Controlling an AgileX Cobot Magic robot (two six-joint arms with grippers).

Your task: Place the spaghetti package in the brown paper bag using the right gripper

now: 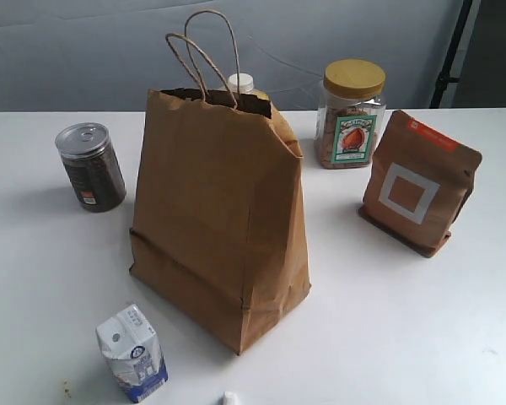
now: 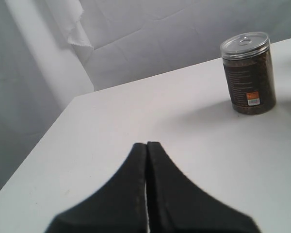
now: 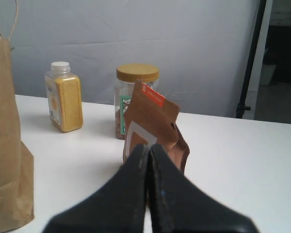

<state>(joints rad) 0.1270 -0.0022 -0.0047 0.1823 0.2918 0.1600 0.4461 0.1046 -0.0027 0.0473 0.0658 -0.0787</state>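
While the right gripper [image 3: 148, 148] has its two black fingers pressed together with nothing between them, the brown pouch [image 3: 155, 116] stands just ahead of its tips, the brown paper bag [image 3: 2, 136] stands upright off to its side, and I cannot tell where the spaghetti package is.

Lab setup: white table [image 1: 405, 321], grey backdrop sheet [image 1: 84, 51].

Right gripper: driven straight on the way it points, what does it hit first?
Likely the brown pouch, standing straight beyond the right gripper tips; the yellow-lidded jar sits behind it. Gap unclear.
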